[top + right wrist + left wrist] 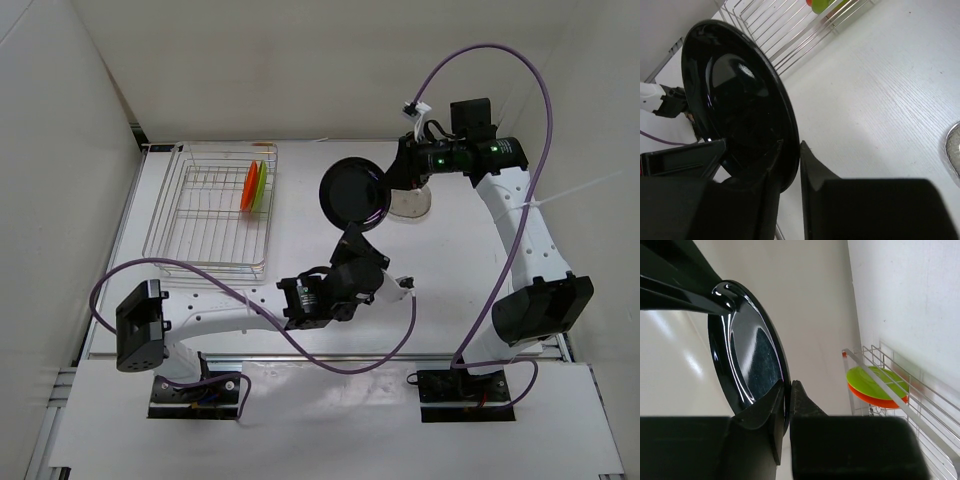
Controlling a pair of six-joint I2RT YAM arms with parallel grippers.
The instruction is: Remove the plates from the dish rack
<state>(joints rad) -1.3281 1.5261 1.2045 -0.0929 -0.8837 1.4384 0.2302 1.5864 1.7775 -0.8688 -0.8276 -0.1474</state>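
The black plate [350,190] hangs tilted above the table between both arms. My left gripper [352,232] is shut on its lower rim; in the left wrist view the jaws [789,385] pinch the plate [750,355]. My right gripper [392,183] holds the opposite rim; its jaws [791,145] sit closely around the plate [735,95]. The orange-red plate [246,186] and the lime green plate [259,186] stand on edge in the dish rack [210,268], also shown in the left wrist view [880,401] [872,382]. The clear plate [410,203] lies on the table under the right gripper.
The rack stands at the back left against the wall; its wires show in both wrist views [920,415] [790,30]. White walls enclose the table on the left, back and right. Purple cables loop over both arms.
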